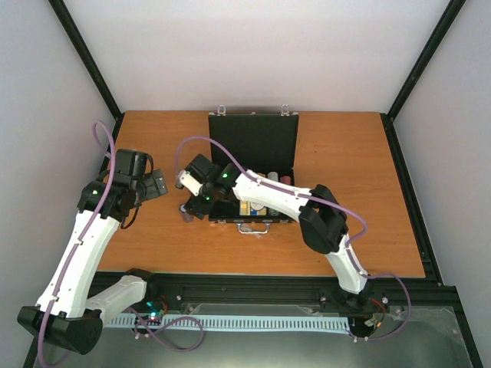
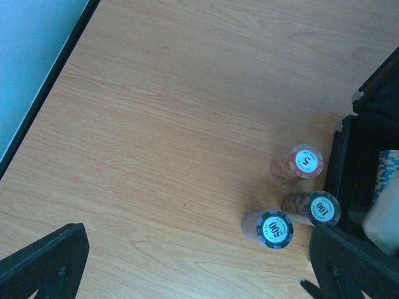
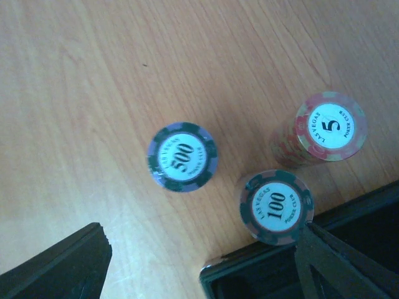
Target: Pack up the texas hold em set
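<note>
Table [image 1: 345,230], wood top, arm bases at the near edge.

Left gripper [image 2: 198,249]: hangs over bare wood to the left of the case. Fingers [image 2: 43,261] are released and wide apart, with nothing between them.

Right gripper [image 3: 201,237]: reaches across to the case's near-left corner. Its fingers are spread too and grasp nothing. One finger tip sits just beside the 100 chip stack [image 3: 276,205].

Three stacks stand upright on the table, close together, outside the case's left wall:
- The 100 stack is nearest the wall.
- The red 5 chip stack [image 3: 328,129] is beside it.
- The 500 chip stack [image 3: 182,156] is farthest from the wall.

Black case [image 1: 257,146]: open at mid-table.
- Silver handle [image 1: 253,228] is on the near edge.
- Rows of packed chips [image 1: 265,193] lie in the tray, partly hidden by the right arm.
- The lid is raised at the far side, with silver latches [image 1: 221,110] on its top edge.
</note>
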`<state>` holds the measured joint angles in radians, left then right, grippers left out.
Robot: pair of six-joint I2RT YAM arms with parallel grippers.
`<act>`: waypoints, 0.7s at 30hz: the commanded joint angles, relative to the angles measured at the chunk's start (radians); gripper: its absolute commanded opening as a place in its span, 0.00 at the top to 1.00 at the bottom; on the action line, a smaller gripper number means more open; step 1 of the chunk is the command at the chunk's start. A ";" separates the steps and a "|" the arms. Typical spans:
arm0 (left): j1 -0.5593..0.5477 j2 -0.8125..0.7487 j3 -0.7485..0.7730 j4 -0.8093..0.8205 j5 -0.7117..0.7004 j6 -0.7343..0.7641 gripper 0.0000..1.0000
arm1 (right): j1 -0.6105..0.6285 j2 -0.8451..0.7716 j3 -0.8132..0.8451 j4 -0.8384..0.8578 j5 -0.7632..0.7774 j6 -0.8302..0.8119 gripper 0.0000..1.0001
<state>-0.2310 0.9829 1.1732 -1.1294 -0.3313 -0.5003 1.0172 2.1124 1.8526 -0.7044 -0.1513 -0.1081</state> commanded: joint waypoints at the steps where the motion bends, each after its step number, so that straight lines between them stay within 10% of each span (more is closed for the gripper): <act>1: 0.004 -0.010 0.027 0.005 -0.012 0.012 0.00 | -0.011 0.089 0.063 -0.038 0.056 0.004 0.18; 17: 0.004 -0.004 0.019 0.003 -0.023 0.015 0.00 | -0.015 0.219 0.146 -0.016 0.161 0.018 0.20; 21: 0.004 0.003 0.020 0.004 -0.025 0.016 0.00 | -0.019 0.249 0.185 -0.037 0.138 0.023 0.33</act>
<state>-0.2310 0.9829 1.1732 -1.1294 -0.3374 -0.4999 1.0027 2.3260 1.9915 -0.7292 -0.0029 -0.0986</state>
